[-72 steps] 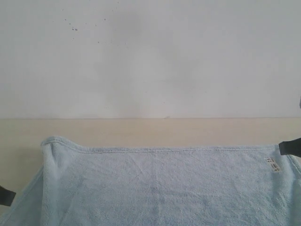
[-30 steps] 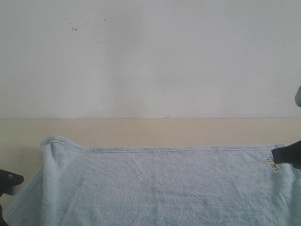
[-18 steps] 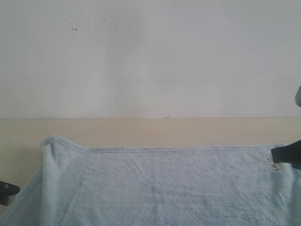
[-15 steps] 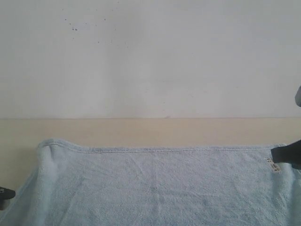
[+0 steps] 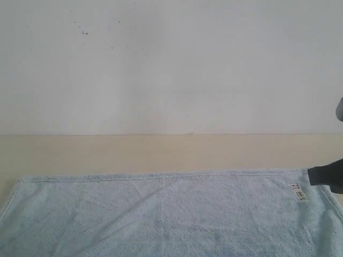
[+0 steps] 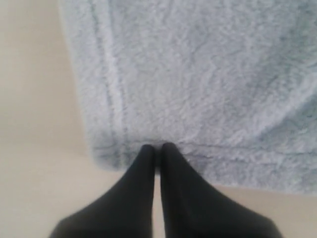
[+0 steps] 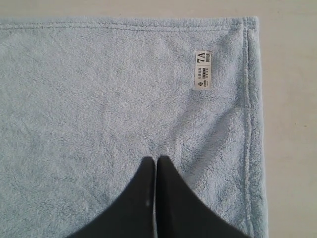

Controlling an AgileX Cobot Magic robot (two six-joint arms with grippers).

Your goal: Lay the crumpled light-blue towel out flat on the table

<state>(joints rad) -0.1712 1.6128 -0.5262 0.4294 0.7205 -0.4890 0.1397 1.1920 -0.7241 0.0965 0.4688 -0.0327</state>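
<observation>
Pale-blue terry, the towel [image 5: 161, 214] now lies flat on the table [image 5: 161, 152]. Its far left corner, humped up half a second ago, is spread out. My left gripper [image 6: 157, 148] meets the hem near a corner, jaws pressed together. My right gripper [image 7: 156, 159] sits over the cloth near the white tag [image 7: 203, 71], jaws likewise closed.

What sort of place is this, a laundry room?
Probably a robot test bench rather than a laundry: a bare white wall, a plain beige table holding one light-blue towel, plus a black left pincer and right pincer.
</observation>
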